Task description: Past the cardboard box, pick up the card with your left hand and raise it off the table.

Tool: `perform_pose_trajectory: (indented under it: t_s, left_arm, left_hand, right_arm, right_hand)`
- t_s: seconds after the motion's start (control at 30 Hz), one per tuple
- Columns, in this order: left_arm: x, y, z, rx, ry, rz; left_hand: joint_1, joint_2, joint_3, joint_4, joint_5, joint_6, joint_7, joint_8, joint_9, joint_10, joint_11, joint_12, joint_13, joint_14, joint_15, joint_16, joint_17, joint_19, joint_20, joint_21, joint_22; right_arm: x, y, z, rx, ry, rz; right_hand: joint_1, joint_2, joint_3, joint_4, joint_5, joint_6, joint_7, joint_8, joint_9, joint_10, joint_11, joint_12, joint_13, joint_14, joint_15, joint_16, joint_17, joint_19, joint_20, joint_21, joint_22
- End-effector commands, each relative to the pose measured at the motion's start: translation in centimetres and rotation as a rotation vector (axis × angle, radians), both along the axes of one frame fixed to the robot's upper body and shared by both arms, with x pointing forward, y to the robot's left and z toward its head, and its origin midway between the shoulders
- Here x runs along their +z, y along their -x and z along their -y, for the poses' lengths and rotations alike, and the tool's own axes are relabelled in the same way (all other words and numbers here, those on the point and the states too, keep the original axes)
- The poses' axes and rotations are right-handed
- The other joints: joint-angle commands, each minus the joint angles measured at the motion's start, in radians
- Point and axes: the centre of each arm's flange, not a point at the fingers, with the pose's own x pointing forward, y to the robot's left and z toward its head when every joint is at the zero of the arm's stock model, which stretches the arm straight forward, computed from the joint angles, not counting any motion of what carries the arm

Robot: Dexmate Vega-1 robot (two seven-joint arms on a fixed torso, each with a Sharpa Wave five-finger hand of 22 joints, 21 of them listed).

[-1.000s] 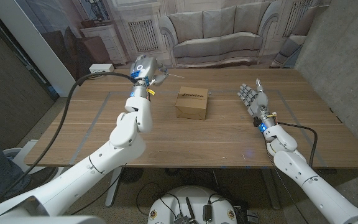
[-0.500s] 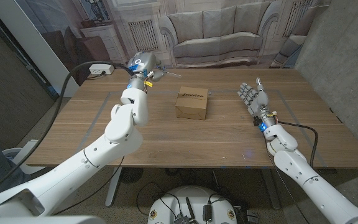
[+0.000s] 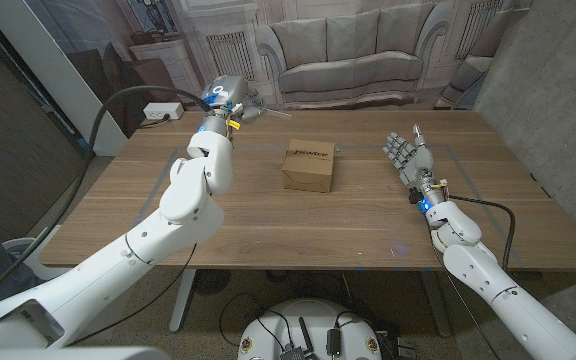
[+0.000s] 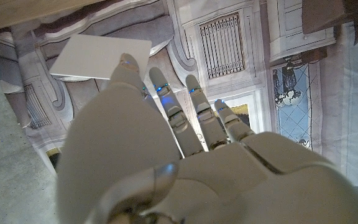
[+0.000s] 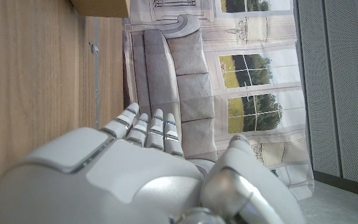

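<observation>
The left hand (image 3: 230, 103) is raised above the far edge of the wooden table (image 3: 268, 220), at about eleven o'clock from the cardboard box (image 3: 309, 165); it holds the card (image 3: 276, 113), which shows in the head view as a thin pale sliver sticking out from the fingers toward the box's far side, well clear of the tabletop; in the left wrist view the card (image 4: 101, 57) is a plain white rectangle pinched at one edge by the fingertips (image 4: 127, 63) of the hand (image 4: 185, 162), with the backdrop behind it rather than wood, so it is off the table; the other fingers reach up alongside, slightly spread; the box sits near the middle of the table, closed, with dark print on its top face; the right hand (image 3: 406, 157) stands at about three o'clock from the box, well apart from it, on its edge with the fingers extended, apart and gripping nothing; in the right wrist view that hand (image 5: 123, 168) shows from behind with its fingers (image 5: 148, 132) straight and side by side, the table's wood beside it and a corner of the box (image 5: 101, 7) at the far end; behind the table hangs a printed backdrop of a sofa (image 3: 353, 55) and panelled walls.
</observation>
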Motion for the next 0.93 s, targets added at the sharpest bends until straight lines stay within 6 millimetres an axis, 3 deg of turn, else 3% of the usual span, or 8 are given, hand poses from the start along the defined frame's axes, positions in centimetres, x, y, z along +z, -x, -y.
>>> perform_pose_trajectory:
  t_s: [0.03,0.5,0.93]
  left_arm:
    - [1.1,0.9,-0.5,-0.005,0.016,0.0]
    - [2.9,1.9,-0.9,-0.012,0.021,0.031]
    - [2.8,1.8,-0.8,-0.03,0.032,0.041]
  left_hand:
    - [0.003,-0.004,0.001,0.003,0.001,0.019,0.022,-0.002,0.003,0.006,0.001,-0.003,0.005,0.011,-0.133,0.006,0.002,0.008,-0.008,-0.004,0.002]
    - [0.004,-0.005,0.002,0.005,0.001,0.016,0.019,-0.004,0.003,0.004,0.001,-0.004,0.005,0.009,-0.133,0.004,0.001,0.004,-0.01,-0.005,0.002]
    - [0.004,-0.005,0.002,0.007,0.0,0.015,0.017,-0.004,0.003,0.004,0.001,-0.003,0.006,0.006,-0.133,0.003,0.002,0.002,-0.014,-0.005,0.002]
  right_arm:
    - [-0.2,0.4,-0.4,0.005,-0.013,0.013]
    - [-0.2,0.7,-1.0,-0.003,-0.016,0.009]
    - [-0.2,1.2,-0.6,-0.011,-0.013,-0.001]
  right_hand:
    - [0.004,0.002,-0.002,-0.004,-0.003,0.004,0.002,-0.001,0.005,0.01,0.001,-0.003,0.003,0.008,0.001,0.002,0.006,0.009,0.001,-0.002,0.003]
    - [0.004,0.003,-0.003,-0.004,-0.003,0.004,0.003,-0.001,0.005,0.008,-0.001,-0.004,0.003,0.008,0.002,0.002,0.006,0.01,0.001,-0.002,0.003]
    - [0.004,0.003,-0.003,-0.005,-0.003,0.005,0.004,-0.001,0.005,0.008,0.001,-0.004,0.003,0.008,0.002,0.002,0.006,0.009,0.001,-0.002,0.003]
